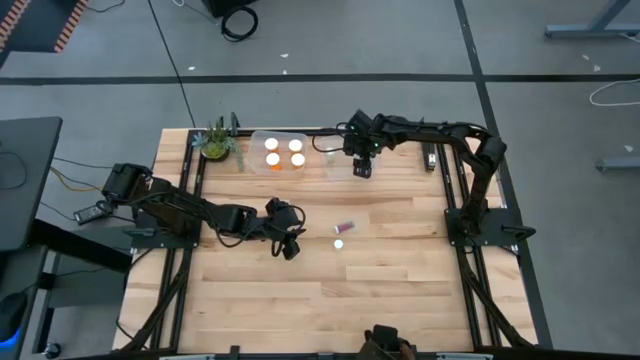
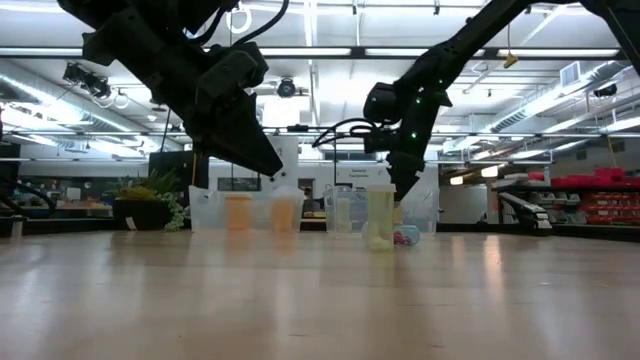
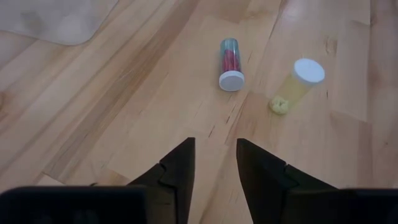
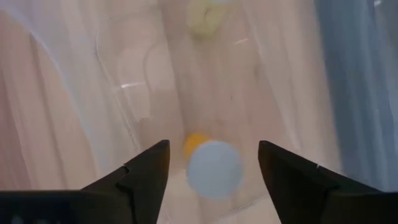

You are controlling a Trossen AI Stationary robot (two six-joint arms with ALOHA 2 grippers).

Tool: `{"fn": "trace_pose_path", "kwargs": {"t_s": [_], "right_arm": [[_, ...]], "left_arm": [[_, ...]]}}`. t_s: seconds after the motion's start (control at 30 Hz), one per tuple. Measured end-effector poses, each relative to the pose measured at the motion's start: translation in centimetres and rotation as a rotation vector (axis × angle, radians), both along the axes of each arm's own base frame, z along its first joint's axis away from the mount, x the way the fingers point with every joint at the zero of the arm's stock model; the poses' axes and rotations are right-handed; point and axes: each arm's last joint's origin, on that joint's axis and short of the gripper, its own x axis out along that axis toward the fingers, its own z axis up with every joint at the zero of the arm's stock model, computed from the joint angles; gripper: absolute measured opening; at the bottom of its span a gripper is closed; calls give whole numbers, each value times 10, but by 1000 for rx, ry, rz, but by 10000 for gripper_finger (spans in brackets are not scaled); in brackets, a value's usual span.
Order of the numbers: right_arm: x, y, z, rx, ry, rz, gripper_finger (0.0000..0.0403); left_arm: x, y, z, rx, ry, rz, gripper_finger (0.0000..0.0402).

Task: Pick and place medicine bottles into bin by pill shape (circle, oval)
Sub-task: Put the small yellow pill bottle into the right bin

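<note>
Cylindrical bottles (image 3: pixel 231 64), seemingly clear plastic

A small green potted plant (image 1: pixel 216 141) sits at the far left corner of my wooden table (image 1: pixel 400 290), just beside the table's dark frame rail (image 1: pixel 190 170). Looking level across that table, I see the plant (image 2: pixel 150 205) low at its far edge, with a workshop behind it: ceiling strip lights (image 2: pixel 330 50) above and red shelving (image 2: pixel 590 195) off to one side.
</note>
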Motion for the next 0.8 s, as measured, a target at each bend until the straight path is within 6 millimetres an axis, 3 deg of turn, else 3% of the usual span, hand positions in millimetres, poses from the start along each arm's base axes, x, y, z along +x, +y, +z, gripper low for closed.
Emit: {"fn": "trace_pose_path", "kwargs": {"t_s": [0.23, 0.4, 0.53, 0.8], "right_arm": [[10, -3, 37, -7, -13, -3, 262], [24, 12, 57, -9, -27, 37, 262], [40, 43, 57, 1, -22, 119, 262], [68, 126, 55, 19, -22, 324, 262]], "left_arm": [[0, 0, 0, 0, -1, 0, 119], [0, 0, 0, 0, 0, 0, 122], [0, 0, 0, 0, 0, 0, 123], [0, 0, 0, -4, -1, 3, 117]]}}
